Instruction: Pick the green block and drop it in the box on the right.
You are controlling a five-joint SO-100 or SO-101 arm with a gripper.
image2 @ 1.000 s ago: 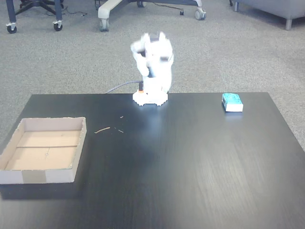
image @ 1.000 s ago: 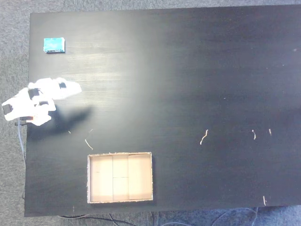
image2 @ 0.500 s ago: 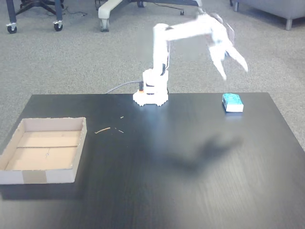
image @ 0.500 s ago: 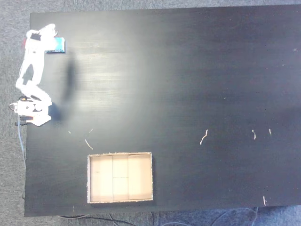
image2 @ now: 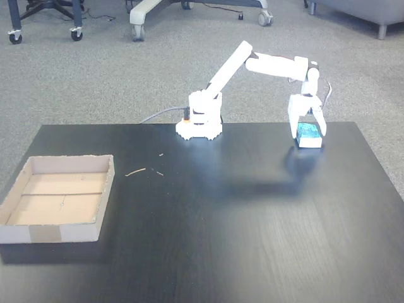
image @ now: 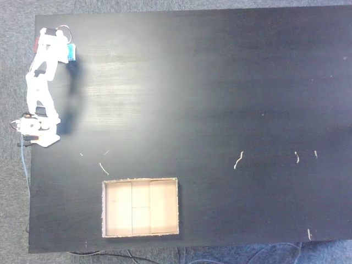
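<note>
The green block (image2: 308, 134) is a small turquoise piece lying near the table's far right corner in a fixed view. From above, a sliver of the green block (image: 72, 52) shows at the top left, beside the white arm. My gripper (image2: 307, 130) points straight down over it, open, with one finger on each side of the block. The fingers are low, around the block's top, and I cannot tell whether they touch it. The box (image2: 63, 202) is a shallow tan cardboard tray at the near left; from above the box (image: 141, 207) sits at the bottom edge, holding nothing.
The arm's base (image2: 199, 123) stands at the table's far edge, with a cable trailing behind it. Small pale scraps (image: 238, 160) and a twig (image2: 135, 172) lie on the black table (image2: 240, 240). Chair wheels (image2: 76, 31) stand on the carpet beyond.
The arm unfolded from over its base, swung out toward the green block, and came down until the open fingers straddle it. The block and box have not moved.
</note>
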